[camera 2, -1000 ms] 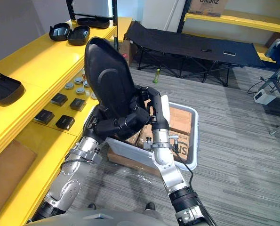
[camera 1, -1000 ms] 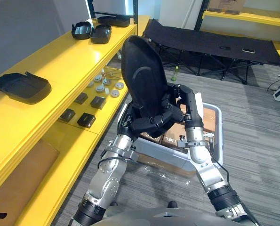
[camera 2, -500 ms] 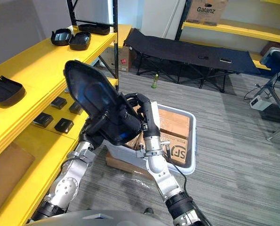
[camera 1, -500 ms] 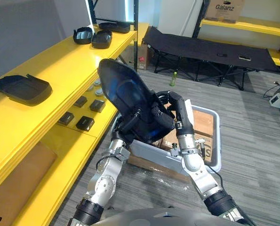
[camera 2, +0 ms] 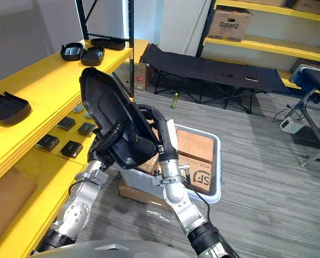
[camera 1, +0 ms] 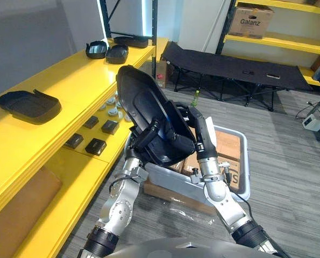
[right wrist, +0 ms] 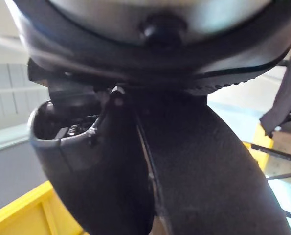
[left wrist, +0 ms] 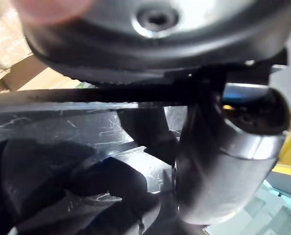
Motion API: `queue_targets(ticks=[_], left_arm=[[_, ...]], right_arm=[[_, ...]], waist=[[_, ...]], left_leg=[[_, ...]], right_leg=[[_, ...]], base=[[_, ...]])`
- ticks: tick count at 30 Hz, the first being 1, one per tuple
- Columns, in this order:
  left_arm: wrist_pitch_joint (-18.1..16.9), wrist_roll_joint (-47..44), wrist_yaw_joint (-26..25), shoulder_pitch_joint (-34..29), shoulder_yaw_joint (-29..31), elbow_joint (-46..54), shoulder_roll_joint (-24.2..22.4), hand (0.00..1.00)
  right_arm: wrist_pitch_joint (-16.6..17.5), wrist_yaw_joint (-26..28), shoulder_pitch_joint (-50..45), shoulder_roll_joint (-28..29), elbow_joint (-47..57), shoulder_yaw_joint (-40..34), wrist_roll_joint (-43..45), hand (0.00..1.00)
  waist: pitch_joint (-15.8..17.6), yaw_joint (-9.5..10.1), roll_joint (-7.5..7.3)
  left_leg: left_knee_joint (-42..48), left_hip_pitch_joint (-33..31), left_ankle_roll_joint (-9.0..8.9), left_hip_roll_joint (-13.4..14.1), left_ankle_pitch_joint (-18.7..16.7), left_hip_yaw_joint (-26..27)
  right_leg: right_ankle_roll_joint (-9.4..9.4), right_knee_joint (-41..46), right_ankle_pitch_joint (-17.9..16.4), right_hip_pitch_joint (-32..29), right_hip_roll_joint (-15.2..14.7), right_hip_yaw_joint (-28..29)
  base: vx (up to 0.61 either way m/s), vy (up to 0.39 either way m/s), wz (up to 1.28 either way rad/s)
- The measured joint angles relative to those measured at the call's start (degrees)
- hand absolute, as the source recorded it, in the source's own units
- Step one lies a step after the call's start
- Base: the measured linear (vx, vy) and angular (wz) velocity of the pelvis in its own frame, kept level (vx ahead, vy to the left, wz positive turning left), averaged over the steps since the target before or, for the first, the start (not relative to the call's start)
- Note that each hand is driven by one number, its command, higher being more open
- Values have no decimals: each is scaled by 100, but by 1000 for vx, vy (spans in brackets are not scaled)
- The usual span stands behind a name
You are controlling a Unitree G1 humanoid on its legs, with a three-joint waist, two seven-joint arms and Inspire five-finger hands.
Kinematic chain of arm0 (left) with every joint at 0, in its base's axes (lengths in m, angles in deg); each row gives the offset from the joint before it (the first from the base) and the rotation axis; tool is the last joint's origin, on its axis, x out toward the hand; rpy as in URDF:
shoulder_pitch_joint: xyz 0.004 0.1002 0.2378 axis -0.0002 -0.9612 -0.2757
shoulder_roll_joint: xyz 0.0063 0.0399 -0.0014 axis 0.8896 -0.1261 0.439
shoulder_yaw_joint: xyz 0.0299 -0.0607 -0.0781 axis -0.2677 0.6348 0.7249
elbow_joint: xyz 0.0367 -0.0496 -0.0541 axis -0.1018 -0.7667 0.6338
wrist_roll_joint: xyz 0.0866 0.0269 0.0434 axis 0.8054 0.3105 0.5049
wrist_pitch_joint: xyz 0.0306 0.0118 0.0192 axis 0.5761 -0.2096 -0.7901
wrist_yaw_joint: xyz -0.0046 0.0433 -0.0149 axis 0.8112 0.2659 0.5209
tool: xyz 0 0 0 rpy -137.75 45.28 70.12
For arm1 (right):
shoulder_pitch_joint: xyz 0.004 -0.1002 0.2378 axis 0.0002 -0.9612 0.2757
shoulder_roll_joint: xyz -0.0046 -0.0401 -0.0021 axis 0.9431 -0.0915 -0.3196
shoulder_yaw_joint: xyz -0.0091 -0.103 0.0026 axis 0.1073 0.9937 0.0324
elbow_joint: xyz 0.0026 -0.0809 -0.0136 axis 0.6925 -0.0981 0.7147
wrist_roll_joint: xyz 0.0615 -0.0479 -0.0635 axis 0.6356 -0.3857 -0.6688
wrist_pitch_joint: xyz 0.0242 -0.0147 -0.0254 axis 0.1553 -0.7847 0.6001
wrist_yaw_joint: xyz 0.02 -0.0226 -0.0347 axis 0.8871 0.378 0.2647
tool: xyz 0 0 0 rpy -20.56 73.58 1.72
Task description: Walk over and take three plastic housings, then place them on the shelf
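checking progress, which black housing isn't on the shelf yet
The big housing held up between the left hand and right hand, and a smaller one there with it; the other housings all lie on the yellow shelf.

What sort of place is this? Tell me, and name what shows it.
Likely a warehouse or storeroom: long yellow shelves holding black plastic housings, a cardboard box on a far rack, a grey tote of cartons on the floor.

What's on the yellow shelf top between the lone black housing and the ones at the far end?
Nothing: the shelf top between the lone housing and the far housings is bare in both eye views.
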Motion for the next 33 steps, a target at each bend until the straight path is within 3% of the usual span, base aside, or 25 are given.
queue_targets(ticks=[2, 5, 9, 12, 18, 24, 28, 33], left_arm=[[-79, 400, -62, -1, 38, 187, -11, 0], [-155, 1190, -235, 0, 220, 757, -59, 0], [-414, 2585, -775, -5, 645, 1090, -262, 0], [-434, 3065, -900, -38, 779, 1083, -293, 0], [-421, 4363, -1408, -395, 833, 1058, -495, 0], [-409, 4490, -2412, -489, 2313, 967, -673, 0], [-435, 4492, -2514, -682, 2495, 987, -664, 0], [-434, 4687, -2264, -1103, 2317, 1002, -698, 0]], right_arm=[[-18, 9, -84, 4, 200, 17, 185, 100], [-8, 281, -110, 175, 623, 59, 1211, 100], [79, 743, -341, 666, 789, -610, 2428, 100], [32, 867, -506, 702, 784, -832, 2458, 100], [-620, 1264, -989, 957, 757, -1163, 2672, 100], [-992, 1235, -1281, 976, 94, -2828, 3645, 100], [-1121, 1748, -1395, 847, 96, -2660, 3781, 100], [-1358, 2574, -1097, 746, 96, -1455, 3771, 100]], waist=[[0, 11, 0], [1, -5, 1], [2, -8, 2], [10, -14, 7], [115, -154, 130], [189, -181, 222], [193, -158, 216], [228, 15, 169]], left_leg=[[0, 0, 0, 3, 0, -8], [0, 5, -2, 6, -3, -14], [1, 16, 5, 4, -11, -7], [-1, 20, 1, 5, -22, 15], [0, 54, -7, 9, -93, 128], [1, 82, 10, 33, -160, 303], [14, 94, 23, 35, -204, 312], [279, -154, 77, 25, -312, -61]], right_leg=[[-1, 0, 0, 6, 2, -18], [9, 1, 6, 12, 5, -30], [-1, 0, -7, 20, 4, -30], [13, 0, -29, 13, 3, -31], [15, 0, -33, -31, 2, 66], [43, 2, 17, -113, 26, 198], [64, 30, 40, -74, 29, 148], [63, 28, 36, 58, 9, -281]], base=[[0, 0, 0], [0, 0, 0], [0, 0, 0], [-6, 3, -3], [3, 11, -9], [27, 19, -14], [43, 16, -3], [-34, 4, 35]])
